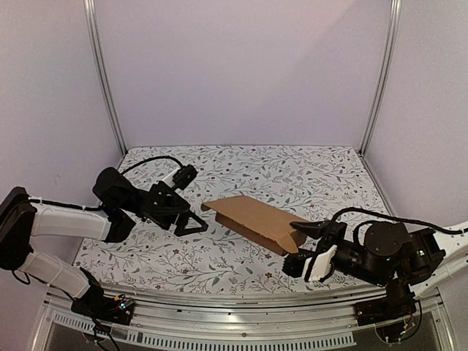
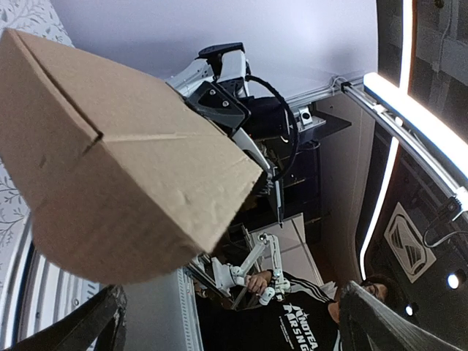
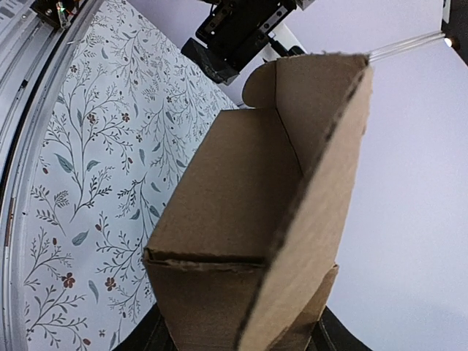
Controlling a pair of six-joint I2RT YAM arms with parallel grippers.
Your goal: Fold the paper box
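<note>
The paper box [image 1: 252, 219] is a brown cardboard carton held slantwise in the air above the middle of the floral table. Its right end is between the fingers of my right gripper [image 1: 298, 247], which is shut on it. The right wrist view looks along the half-formed carton [image 3: 248, 219], with one side panel standing up and a rounded flap at the far end. My left gripper [image 1: 196, 219] stands open just off the box's left end, holding nothing. Seen from the left wrist, the box [image 2: 110, 168] fills the upper left, above the wide-spread fingers [image 2: 88, 329].
A floral cloth [image 1: 292, 172] covers the table. Metal frame posts [image 1: 104, 80] stand at the back corners before white walls. An aluminium rail [image 1: 241, 314] runs along the near edge. The left arm's head [image 3: 234, 33] shows beyond the box.
</note>
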